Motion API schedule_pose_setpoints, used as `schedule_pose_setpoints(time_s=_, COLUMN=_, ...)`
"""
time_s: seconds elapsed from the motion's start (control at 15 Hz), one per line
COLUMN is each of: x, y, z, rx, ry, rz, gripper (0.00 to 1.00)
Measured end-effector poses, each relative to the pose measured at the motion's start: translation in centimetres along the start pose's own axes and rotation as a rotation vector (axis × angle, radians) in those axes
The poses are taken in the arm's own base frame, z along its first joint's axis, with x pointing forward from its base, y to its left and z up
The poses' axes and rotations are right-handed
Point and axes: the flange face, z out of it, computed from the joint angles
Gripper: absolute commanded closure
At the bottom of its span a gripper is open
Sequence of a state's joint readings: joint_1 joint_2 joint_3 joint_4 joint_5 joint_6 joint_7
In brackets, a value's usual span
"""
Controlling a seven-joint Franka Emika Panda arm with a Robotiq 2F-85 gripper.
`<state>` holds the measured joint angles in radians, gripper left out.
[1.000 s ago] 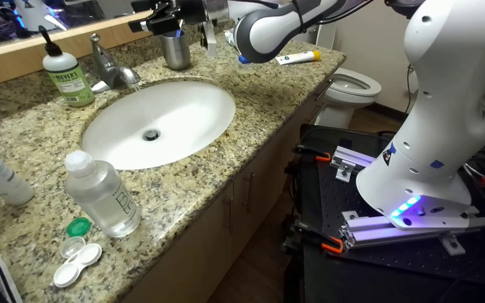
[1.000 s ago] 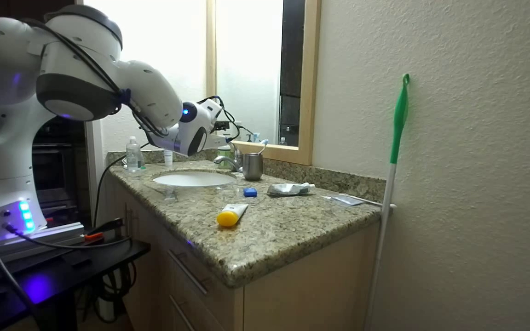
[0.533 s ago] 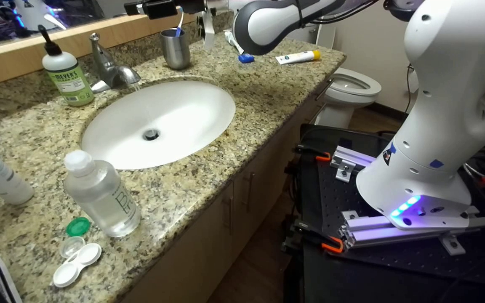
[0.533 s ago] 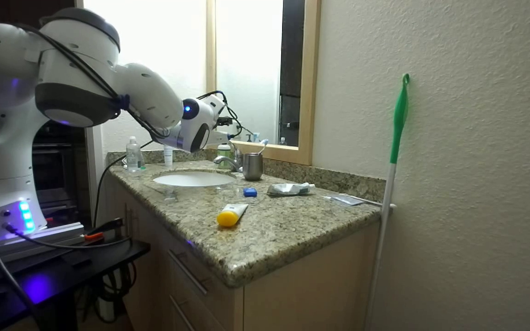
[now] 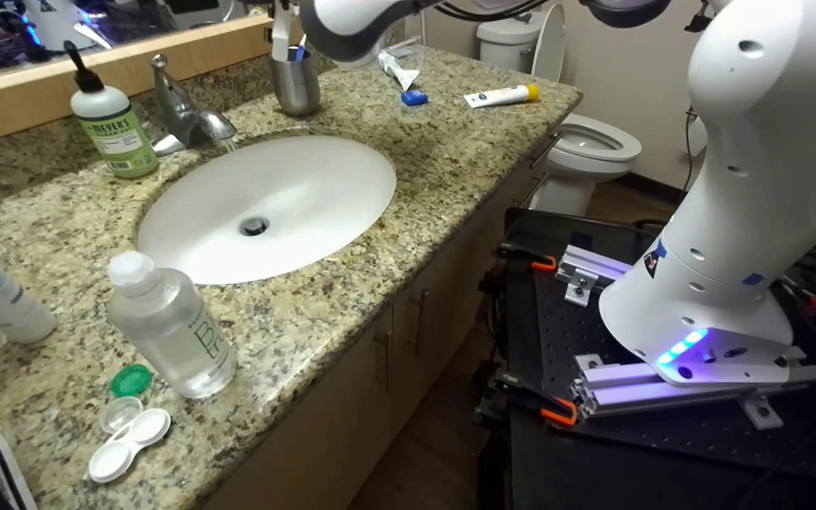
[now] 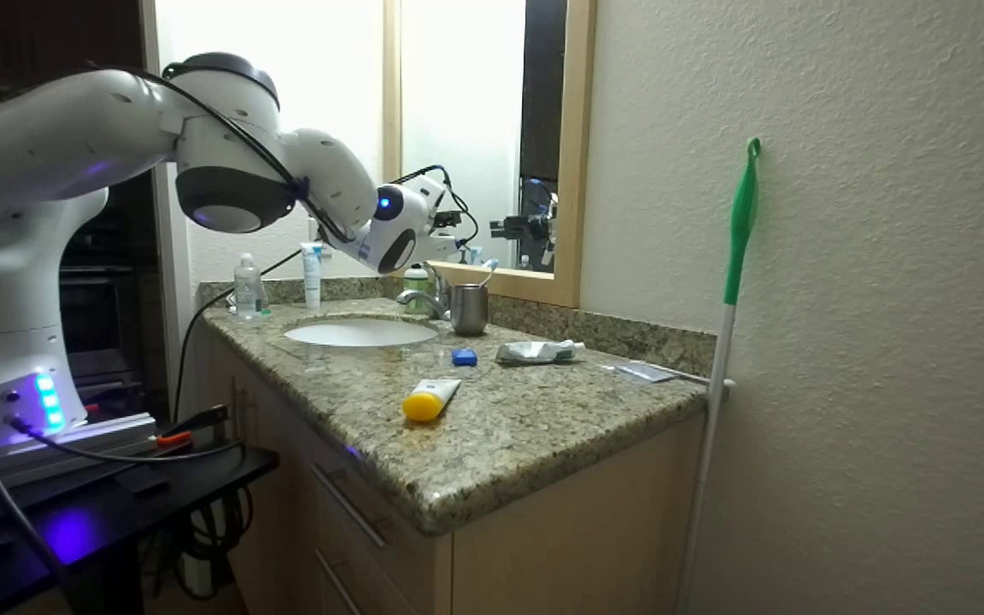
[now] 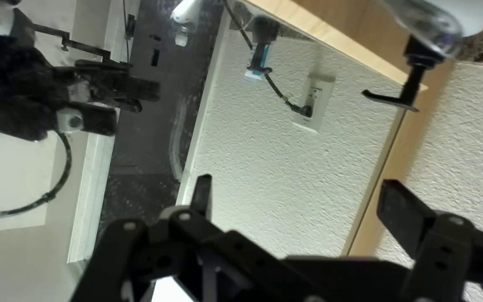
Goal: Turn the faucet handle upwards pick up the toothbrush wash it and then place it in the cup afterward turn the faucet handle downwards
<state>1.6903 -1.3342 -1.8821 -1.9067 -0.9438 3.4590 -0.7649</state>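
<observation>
Now the spread pincer [image 7: 298,199] hangs nearer the mirror [image 6: 458,128].

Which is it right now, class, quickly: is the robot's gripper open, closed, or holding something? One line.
The gripper: open, jaws spread wide apart in the wrist view, holding nothing.
</observation>
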Motion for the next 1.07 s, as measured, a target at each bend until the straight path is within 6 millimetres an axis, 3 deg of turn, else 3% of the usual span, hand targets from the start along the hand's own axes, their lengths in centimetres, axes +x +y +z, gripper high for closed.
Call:
schedule_pose_setpoints(time_s=0.2, x=0.4, y=0.9, z=5.7, rx=-0.043, ry=-0.023, rz=-0.075, gripper=0.0)
schedule_pose_setpoints(time_s=0.4, x=0.7, y=-0.2, z=7.1, rx=-0.028, ry=-0.019, rz=-0.09, gripper=0.0)
schedule_pose_setpoints(time_s=0.73, x=1.0, y=3.0, z=4.3, rx=-0.067, ry=-0.014, rz=-0.179, gripper=0.0)
schedule_pose_setpoints(time_s=1.07, x=-0.7, y=7.0, z=0.2, rx=-0.054, ry=-0.125, rz=-0.308, gripper=0.0)
